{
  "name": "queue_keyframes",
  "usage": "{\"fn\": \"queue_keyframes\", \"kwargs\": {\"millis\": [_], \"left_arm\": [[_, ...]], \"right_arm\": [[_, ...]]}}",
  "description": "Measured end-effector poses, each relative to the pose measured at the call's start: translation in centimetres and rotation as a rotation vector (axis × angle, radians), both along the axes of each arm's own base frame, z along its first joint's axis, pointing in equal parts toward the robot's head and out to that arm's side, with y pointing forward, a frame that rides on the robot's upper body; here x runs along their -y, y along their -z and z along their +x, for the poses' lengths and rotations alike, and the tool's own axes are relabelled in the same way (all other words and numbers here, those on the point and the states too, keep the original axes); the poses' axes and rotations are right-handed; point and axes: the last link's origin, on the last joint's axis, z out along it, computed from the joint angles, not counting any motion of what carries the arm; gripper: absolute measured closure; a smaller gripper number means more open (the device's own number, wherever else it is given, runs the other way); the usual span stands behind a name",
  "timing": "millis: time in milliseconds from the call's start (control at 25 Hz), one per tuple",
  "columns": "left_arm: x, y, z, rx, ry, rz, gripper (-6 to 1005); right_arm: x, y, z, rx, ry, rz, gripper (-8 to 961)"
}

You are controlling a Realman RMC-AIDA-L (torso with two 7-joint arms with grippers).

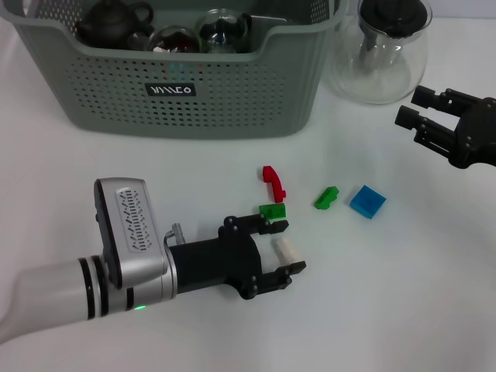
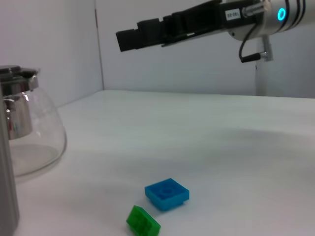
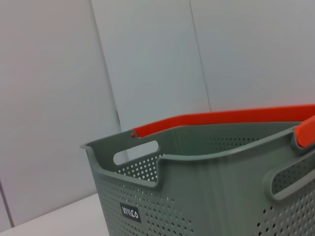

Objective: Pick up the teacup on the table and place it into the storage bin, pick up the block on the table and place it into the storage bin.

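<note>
My left pincer [image 1: 287,248] lies low over the white tabletop [image 1: 403,310] at about six o'clock in the head view, its black jaws spread wide and pointing toward three o'clock. A small cream-white cylindrical block [image 1: 285,249] sits between the two fingers, not yet clamped. A flat green block [image 1: 272,210] lies just beside the upper finger, touching or nearly touching it; I cannot tell which. Just beyond that, toward twelve o'clock, is a small red hooked piece [image 1: 272,182].

Out toward three o'clock from my left pincer rest a small green block [image 1: 326,198] and, just beside it, a blue square block [image 1: 367,201]; the left wrist view shows the same pair, the blue one [image 2: 167,193] and the green one [image 2: 142,221], lying apart from each other.

The large grey-green perforated plastic storage bin [image 1: 232,93] with its black label stands at eleven to twelve o'clock. Inside it I see a dark teapot [image 1: 114,22] and two round glass pieces [image 1: 200,34]. A clear glass carafe with a black lid [image 1: 384,50] stands just beside the bin at one o'clock.

My right pincer [image 1: 418,108] hangs above the tabletop at two o'clock, jaws parted and holding nothing.
</note>
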Motion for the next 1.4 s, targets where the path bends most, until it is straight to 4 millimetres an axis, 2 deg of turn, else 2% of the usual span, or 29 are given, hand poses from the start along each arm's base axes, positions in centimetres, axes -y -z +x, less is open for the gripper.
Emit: {"fn": "queue_keyframes", "kwargs": {"millis": [600, 1040, 1200, 1320, 1400], "left_arm": [[-0.1, 0.6, 0.1, -0.023, -0.006, -0.017, 371], [-0.2, 0.2, 0.2, 0.003, -0.031, -0.027, 531], [-0.5, -1.6, -0.1, 0.071, -0.078, -0.051, 575], [-1.1, -4.7, -1.1, 0.109, -0.136, -0.081, 594], [-1.5, -7.6, -1.2, 0.146, -0.150, -0.101, 593]], "right_arm": [[0.3, 0.1, 0.2, -0.001, 0.009, -0.004, 448], [0.5, 0.0, 0.5, 0.000, 0.015, -0.001, 449], [0.6, -0.1, 0.7, 0.000, 0.020, 0.001, 449], [0.6, -0.1, 0.7, -0.001, 0.021, 0.002, 449], [0.6, -0.1, 0.7, 0.001, 0.020, 0.004, 449]]}}
